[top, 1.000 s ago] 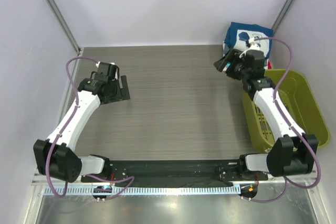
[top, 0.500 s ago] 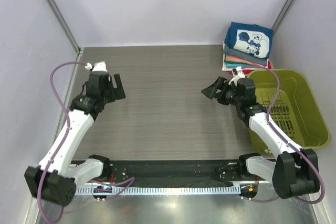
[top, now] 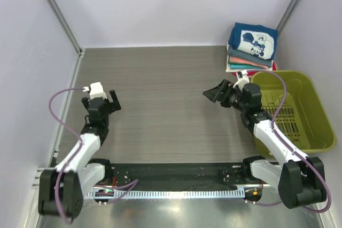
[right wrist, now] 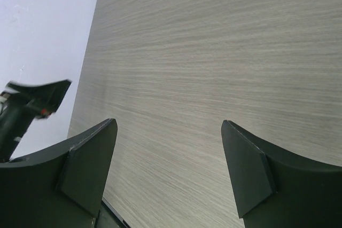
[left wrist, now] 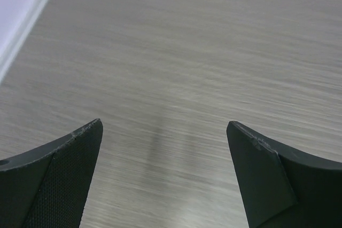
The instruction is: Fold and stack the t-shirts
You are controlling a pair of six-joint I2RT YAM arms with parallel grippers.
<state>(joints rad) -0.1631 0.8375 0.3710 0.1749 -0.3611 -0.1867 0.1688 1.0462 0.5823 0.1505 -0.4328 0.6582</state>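
A folded navy-blue t-shirt with a white cartoon-mouse print [top: 254, 39] lies on top of a stack of folded t-shirts [top: 240, 62] in teal, coral, white and red at the back right corner of the table. My left gripper [top: 111, 103] is open and empty, drawn back at the left side of the table; it also shows in the left wrist view [left wrist: 164, 132] over bare wood-grain surface. My right gripper [top: 216, 93] is open and empty, well in front and left of the stack; in the right wrist view [right wrist: 169, 126] it hangs over bare table.
An olive-green plastic basket [top: 307, 132] stands at the right edge, just in front of the stack. The grey wood-grain table [top: 171, 89] has white walls at the back and sides. A black rail [top: 171, 172] runs along the near edge.
Both arms have pulled back toward their bases. The right gripper left the shirt stack and moved left and nearer. The left gripper moved toward the left wall.
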